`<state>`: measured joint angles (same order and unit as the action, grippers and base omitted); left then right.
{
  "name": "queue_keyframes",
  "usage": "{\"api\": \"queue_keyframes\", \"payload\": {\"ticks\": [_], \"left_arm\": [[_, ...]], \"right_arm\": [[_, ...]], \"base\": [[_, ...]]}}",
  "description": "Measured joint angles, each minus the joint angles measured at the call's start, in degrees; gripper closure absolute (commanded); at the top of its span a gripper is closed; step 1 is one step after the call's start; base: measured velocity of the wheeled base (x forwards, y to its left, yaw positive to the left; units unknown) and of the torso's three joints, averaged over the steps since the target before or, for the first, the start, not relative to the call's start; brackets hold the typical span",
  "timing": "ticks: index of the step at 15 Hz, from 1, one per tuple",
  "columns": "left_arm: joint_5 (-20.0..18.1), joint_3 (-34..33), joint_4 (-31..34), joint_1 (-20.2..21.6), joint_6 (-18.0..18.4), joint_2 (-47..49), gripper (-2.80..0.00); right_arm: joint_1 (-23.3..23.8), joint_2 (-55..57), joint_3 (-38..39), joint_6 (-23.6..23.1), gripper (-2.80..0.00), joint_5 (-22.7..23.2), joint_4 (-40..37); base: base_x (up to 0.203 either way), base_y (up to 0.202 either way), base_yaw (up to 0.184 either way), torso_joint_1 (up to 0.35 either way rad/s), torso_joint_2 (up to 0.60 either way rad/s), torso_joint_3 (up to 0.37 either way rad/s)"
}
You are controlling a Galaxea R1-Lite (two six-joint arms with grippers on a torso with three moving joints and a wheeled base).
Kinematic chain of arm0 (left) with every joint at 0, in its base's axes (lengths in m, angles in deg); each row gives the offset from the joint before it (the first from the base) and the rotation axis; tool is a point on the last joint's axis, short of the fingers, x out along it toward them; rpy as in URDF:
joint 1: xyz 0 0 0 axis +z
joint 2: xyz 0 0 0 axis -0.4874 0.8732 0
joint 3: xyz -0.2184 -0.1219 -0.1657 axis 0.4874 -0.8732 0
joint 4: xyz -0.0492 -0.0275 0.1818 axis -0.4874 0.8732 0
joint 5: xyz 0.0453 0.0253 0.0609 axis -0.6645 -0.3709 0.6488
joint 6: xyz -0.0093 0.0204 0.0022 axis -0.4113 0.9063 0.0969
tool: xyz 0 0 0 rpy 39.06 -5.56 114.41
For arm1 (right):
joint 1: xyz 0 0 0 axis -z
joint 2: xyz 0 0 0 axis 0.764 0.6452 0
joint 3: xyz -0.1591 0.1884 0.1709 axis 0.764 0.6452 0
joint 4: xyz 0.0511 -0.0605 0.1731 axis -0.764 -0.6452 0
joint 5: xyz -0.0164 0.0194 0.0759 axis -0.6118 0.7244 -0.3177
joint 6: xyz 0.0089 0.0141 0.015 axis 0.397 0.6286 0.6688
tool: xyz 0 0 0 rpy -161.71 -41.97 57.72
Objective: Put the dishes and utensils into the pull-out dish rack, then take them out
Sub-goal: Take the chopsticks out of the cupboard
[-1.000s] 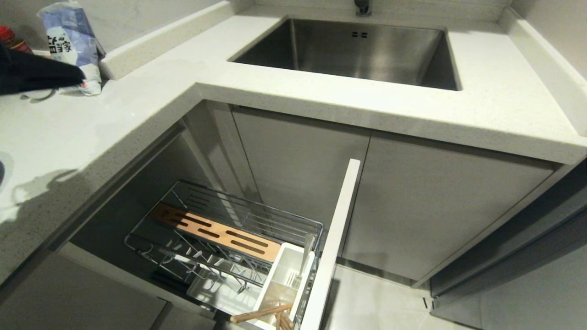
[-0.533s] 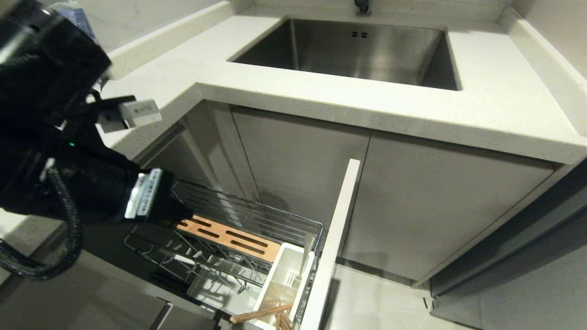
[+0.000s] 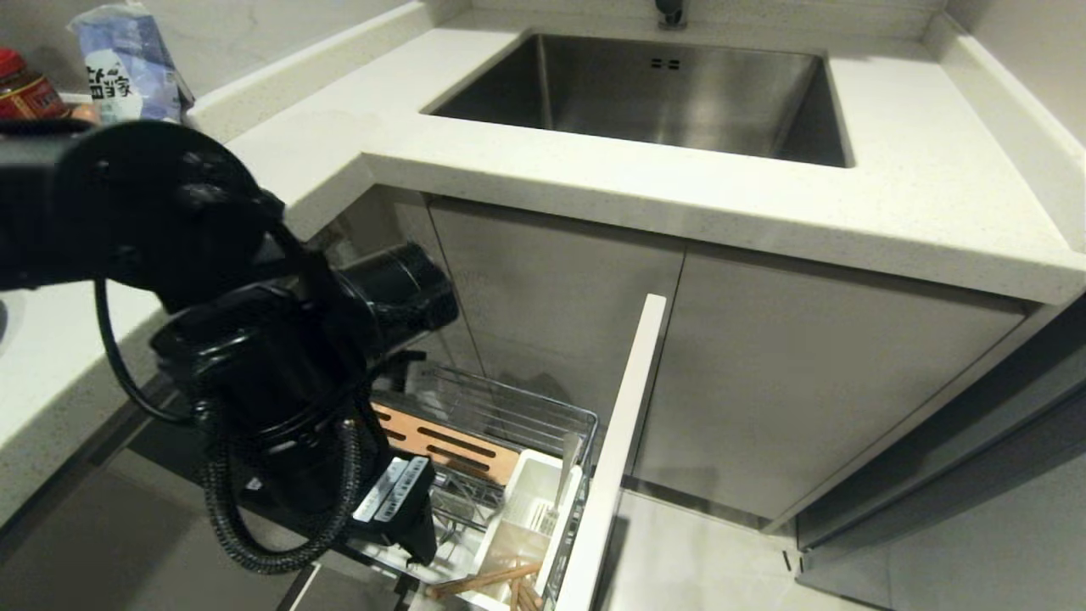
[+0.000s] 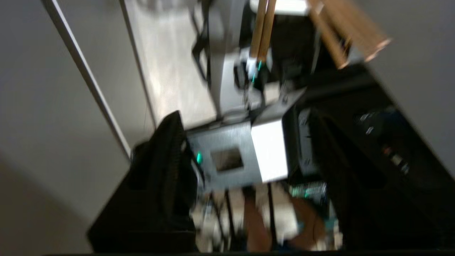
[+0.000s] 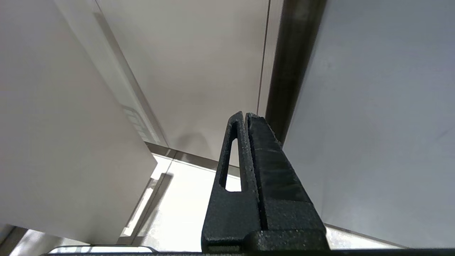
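The pull-out dish rack (image 3: 543, 416) stands drawn out below the counter, with its slotted wooden bar (image 3: 450, 443) and pale cabinet front (image 3: 624, 424). Wooden chopsticks (image 3: 484, 581) lie across its white caddy (image 3: 530, 501), and a silver spoon (image 3: 567, 468) stands in it. My left arm reaches down over the rack's near side. Its gripper (image 3: 405, 530) hangs just beside the caddy. In the blurred left wrist view the left gripper (image 4: 249, 170) shows jaws wide apart with nothing between them, and the chopsticks (image 4: 262, 32) lie beyond. My right gripper (image 5: 245, 115) is shut, parked by the cabinet doors. The dishes are out of view.
The steel sink (image 3: 814, 102) sits in the white counter (image 3: 679, 191) above the rack. A blue-and-white bag (image 3: 127, 64) and a red-lidded jar (image 3: 25, 89) stand at the counter's back left. Closed cabinet doors (image 3: 806, 373) and pale floor (image 3: 704, 560) lie to the right.
My left arm has swung from the counter at the far left down in front of the cabinet, and its gripper is now low over the rack beside the caddy. The right arm has not moved.
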<state>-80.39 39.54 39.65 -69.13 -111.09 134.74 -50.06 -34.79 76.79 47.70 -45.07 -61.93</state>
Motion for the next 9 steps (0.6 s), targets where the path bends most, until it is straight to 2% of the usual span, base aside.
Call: {"api": "queue_keyframes", "payload": {"ticks": [3,5,9], "left_arm": [[-1.1,-0.2,1.1,0.1,2.0,6.6,-2.80],[-3.5,-0.4,1.2,0.2,4.0,11.2,-2.80],[-5.3,-0.1,1.2,0.9,5.5,19.5,-2.80]], "right_arm": [[0.0,0.0,0.0,-0.1,0.00,0.0,0.0],[0.0,0.0,0.0,-0.1,0.00,0.0,0.0],[0.0,0.0,0.0,-0.1,0.00,0.0,0.0]], "base": [[0.000,0.000,0.000,0.000,0.00,0.000],[0.000,0.000,0.000,0.000,0.00,0.000],[0.000,0.000,0.000,0.000,0.00,0.000]]}}
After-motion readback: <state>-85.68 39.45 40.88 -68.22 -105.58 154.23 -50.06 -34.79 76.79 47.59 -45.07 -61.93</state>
